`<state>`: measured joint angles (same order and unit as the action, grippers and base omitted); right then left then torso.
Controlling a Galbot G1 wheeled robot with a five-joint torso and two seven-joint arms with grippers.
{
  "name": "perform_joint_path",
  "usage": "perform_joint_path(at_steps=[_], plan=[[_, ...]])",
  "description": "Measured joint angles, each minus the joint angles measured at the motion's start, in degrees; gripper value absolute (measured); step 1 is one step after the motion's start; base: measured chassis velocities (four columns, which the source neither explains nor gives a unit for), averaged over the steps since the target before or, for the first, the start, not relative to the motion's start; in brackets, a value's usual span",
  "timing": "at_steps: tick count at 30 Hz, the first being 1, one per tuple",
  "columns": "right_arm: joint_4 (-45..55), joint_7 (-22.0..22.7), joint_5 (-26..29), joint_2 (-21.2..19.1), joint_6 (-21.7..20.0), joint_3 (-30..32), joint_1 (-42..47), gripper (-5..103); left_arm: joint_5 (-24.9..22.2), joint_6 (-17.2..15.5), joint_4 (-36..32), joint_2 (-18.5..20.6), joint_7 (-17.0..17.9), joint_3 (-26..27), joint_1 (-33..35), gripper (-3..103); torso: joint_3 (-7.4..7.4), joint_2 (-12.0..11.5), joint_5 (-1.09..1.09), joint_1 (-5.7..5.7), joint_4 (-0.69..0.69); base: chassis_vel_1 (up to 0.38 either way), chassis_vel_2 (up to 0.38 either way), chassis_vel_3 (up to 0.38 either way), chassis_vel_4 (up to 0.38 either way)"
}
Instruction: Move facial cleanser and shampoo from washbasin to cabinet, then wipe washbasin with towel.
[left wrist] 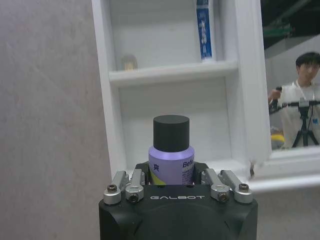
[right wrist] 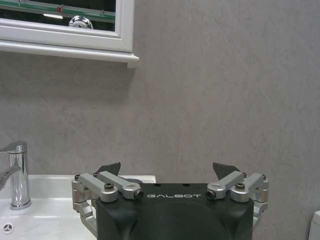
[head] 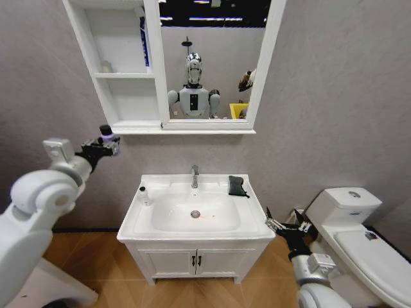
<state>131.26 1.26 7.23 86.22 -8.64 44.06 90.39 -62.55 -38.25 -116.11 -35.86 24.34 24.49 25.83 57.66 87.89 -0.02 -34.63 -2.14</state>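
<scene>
My left gripper (head: 108, 142) is raised to the left of the cabinet (head: 126, 102), level with its bottom edge. It is shut on the shampoo (head: 106, 133), a purple bottle with a black cap (left wrist: 171, 150), held upright in front of the lower compartment (left wrist: 170, 115). A blue-and-white tube (left wrist: 202, 30) stands in the upper compartment. On the washbasin (head: 164, 184), the black towel (head: 237, 186) lies bunched at the back right, beside the chrome tap (head: 194, 175). My right gripper (head: 281, 226) hangs open off the basin's front right corner, its fingers (right wrist: 111, 169) spread.
A small white bottle (head: 144, 194) stands on the basin's left rim. A small pale object (left wrist: 129, 61) sits on the cabinet's middle shelf. The mirror (head: 212, 58) adjoins the cabinet. A white toilet (head: 359, 231) stands close to my right arm. The vanity doors (head: 196, 260) are below.
</scene>
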Motion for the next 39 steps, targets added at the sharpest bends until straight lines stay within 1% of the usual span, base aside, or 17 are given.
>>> perform_joint_path(at_steps=[1, 3, 4, 5, 6, 8, 9, 11, 12, 15, 16, 18, 19, 22, 27, 30, 39], plan=[[0.0, 0.0, 0.0, 0.0, 0.0, 0.0, 0.0, 100, 0.0, 0.0, 0.0, 0.0, 0.0, 0.0, 0.0, 43, 0.0, 0.0, 0.0, 0.0, 0.0, 0.0, 0.0, 0.0, 0.0], [-0.09, -0.02, -0.02, -0.06, 0.05, -0.01, -0.04, 100, -0.55, 0.78, 5.3, -0.58, -1.15, -5.87, -9.68, 43, 0.0, 0.0, 0.04, 0.0, 0.01, 0.0, 0.0, 0.0, 0.0], [-0.09, -0.02, -0.02, -0.06, 0.05, -0.01, -0.04, 100, -0.55, 0.78, 5.3, -0.58, -1.15, -5.87, -9.68, 43, 0.0, 0.0, 0.04, 0.0, 0.01, 0.0, 0.0, 0.0, 0.0], [-0.09, -0.03, -0.01, -0.13, 0.05, 0.08, 0.01, 100, -0.9, 1.05, 9.21, -1.99, -1.98, -10.07, -15.02, 43, 0.0, 0.0, 0.02, 0.0, 0.01, 0.0, 0.0, 0.0, 0.0], [-0.11, -0.03, 0.01, -0.17, 0.05, 0.17, 0.06, 100, -1.12, 1.12, 11.45, -3.08, -2.35, -12.38, -17.84, 43, 0.0, 0.0, 0.01, 0.0, 0.01, 0.0, 0.0, 0.0, 0.0], [-0.14, -0.03, 0.03, -0.2, 0.05, 0.3, 0.09, 100, -1.15, 1.12, 13.43, -4.18, -2.54, -14.25, -20.08, 43, 0.0, 0.0, 0.03, 0.0, 0.01, 0.0, 0.0, 0.0, 0.0], [-0.22, -0.03, 0.1, -0.24, 0.11, 0.49, 0.18, 100, -0.63, 1.2, 16.7, -6.29, -3.0, -16.74, -23.23, 43, 0.0, 0.0, 0.02, 0.0, 0.01, 0.0, 0.0, 0.0, 0.0], [-0.53, -0.03, 0.21, -0.24, 0.33, 0.81, 0.24, 100, 2.98, 1.99, 22.67, -10.81, -4.44, -19.54, -27.46, 43, 0.0, 0.0, 0.01, 0.0, 0.02, 0.0, 0.0, 0.0, 0.0], [-0.53, -0.03, 0.21, -0.24, 0.33, 0.81, 0.24, 100, 2.98, 1.99, 22.67, -10.81, -4.44, -19.54, -27.46, 43, 0.0, 0.0, 0.01, 0.0, 0.02, 0.0, 0.0, 0.0, 0.0], [-1.16, -0.02, 0.22, 0.17, 0.79, 0.91, 0.08, 100, 9.96, 4.18, 31.89, -15.95, -8.5, -22.09, -32.64, 43, 0.0, 0.0, 0.04, -0.02, 0.02, 0.0, 0.0, 0.0, 0.0], [-1.16, -0.02, 0.22, 0.17, 0.79, 0.91, 0.08, 100, 9.96, 4.18, 31.89, -15.95, -8.5, -22.09, -32.64, 43, 0.0, 0.0, 0.04, -0.02, 0.02, 0.0, 0.0, 0.0, 0.0], [-1.39, 0.0, 0.24, 0.42, 1.03, 0.92, 0.19, 100, 13.51, 5.33, 37.48, -17.95, -10.62, -22.55, -34.51, 43, 0.0, 0.0, 0.04, -0.01, 0.02, 0.0, 0.0, 0.0, 0.0], [-1.39, 0.0, 0.24, 0.42, 1.03, 0.92, 0.19, 100, 13.51, 5.33, 37.48, -17.95, -10.62, -22.55, -34.51, 43, 0.0, 0.0, 0.04, -0.01, 0.02, 0.0, 0.0, 0.0, 0.0], [-1.89, 0.0, 0.27, 0.22, 1.34, 0.78, 0.12, 100, 16.71, 6.02, 43.32, -19.07, -12.36, -22.37, -34.96, 43, 0.0, -0.01, 0.01, -0.02, 0.0, 0.0, 0.0, 0.0, 0.0], [-2.23, 0.0, 0.35, -0.29, 1.35, 0.57, -0.7, 100, 17.07, 6.02, 45.23, -18.78, -12.58, -21.7, -34.02, 43, 0.0, -0.01, 0.01, -0.01, -0.05, 0.0, 0.0, 0.0, 0.0], [-2.39, 0.02, 0.42, -0.57, 1.35, 0.62, -0.83, 100, 16.6, 5.95, 45.81, -19.36, -12.58, -21.07, -33.23, 43, -0.01, -0.01, 0.02, 0.0, 0.02, 0.0, 0.0, 0.0, 0.0], [-2.84, 0.02, 0.25, -0.43, 2.14, 0.77, 0.09, 100, 17.5, 6.84, 47.87, -21.47, -12.47, -20.28, -32.94, 43, -0.02, 0.01, 0.04, 0.02, 0.02, 0.0, 0.0, 0.0, 0.0]])
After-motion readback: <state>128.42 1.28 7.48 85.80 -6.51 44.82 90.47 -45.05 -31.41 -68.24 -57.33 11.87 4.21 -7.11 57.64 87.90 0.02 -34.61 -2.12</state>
